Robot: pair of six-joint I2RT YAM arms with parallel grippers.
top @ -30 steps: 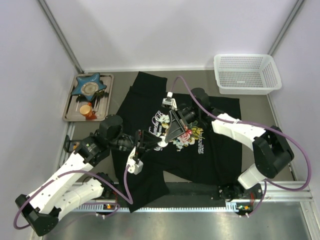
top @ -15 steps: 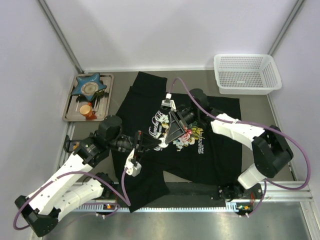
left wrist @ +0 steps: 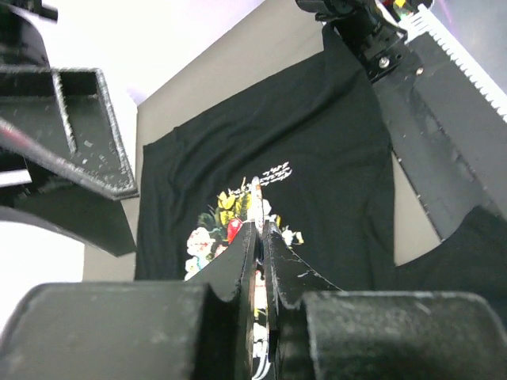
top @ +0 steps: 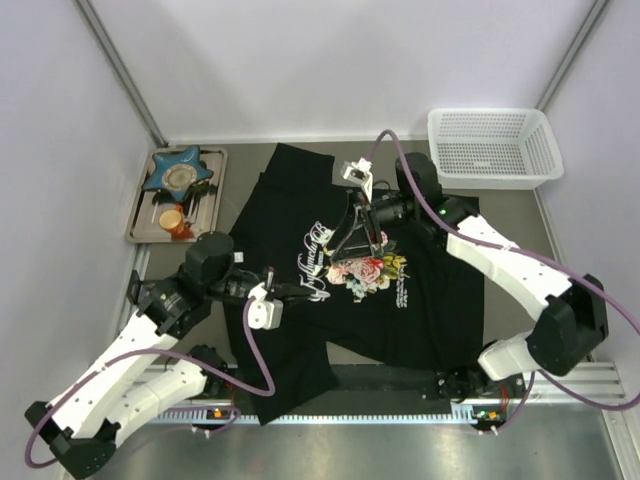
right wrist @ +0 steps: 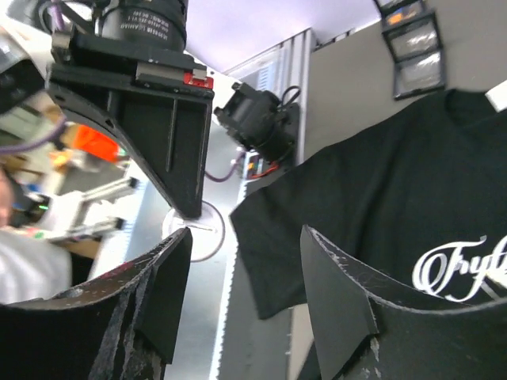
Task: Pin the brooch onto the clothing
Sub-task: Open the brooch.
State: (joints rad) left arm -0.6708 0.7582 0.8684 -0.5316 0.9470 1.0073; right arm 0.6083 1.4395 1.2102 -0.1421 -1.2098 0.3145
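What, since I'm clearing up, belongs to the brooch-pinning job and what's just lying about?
Job: T-shirt; brooch, seemingly the pale sliver pinched in the left gripper.
Lying about: white basket; metal tray; blue star dish.

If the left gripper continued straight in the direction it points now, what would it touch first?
Most likely the T-shirt, at its flower print, which lies straight beyond the tips of the left gripper in its wrist view. Depth is unclear, so I cannot say how soon.
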